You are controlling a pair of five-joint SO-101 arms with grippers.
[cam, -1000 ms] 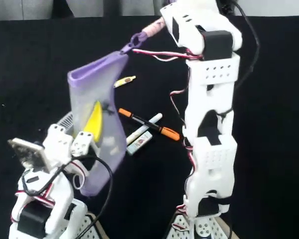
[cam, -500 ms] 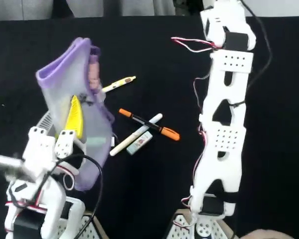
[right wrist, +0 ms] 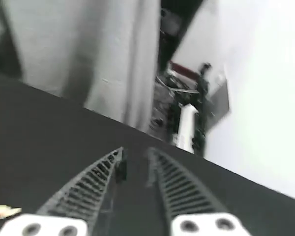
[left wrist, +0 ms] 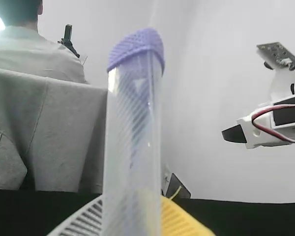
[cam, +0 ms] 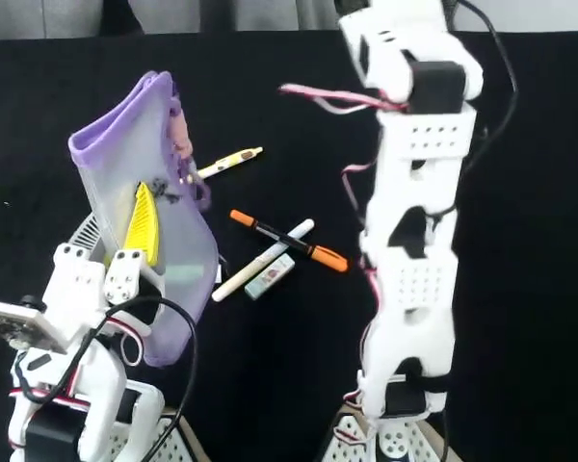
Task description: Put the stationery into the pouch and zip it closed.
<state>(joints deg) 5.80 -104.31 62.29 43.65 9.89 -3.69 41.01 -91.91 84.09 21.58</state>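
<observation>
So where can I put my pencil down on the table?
The black table is bare past the right arm, and at the front between it and the left arm. It's crowded in the middle, around the orange marker and white pen beside the pouch.

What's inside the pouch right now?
A pale green block shows through the clear pouch; the yellow shape is the left end effector clamping it. Pens lie on the table. The pouch's lower part is too murky to judge whether the block is inside.
</observation>
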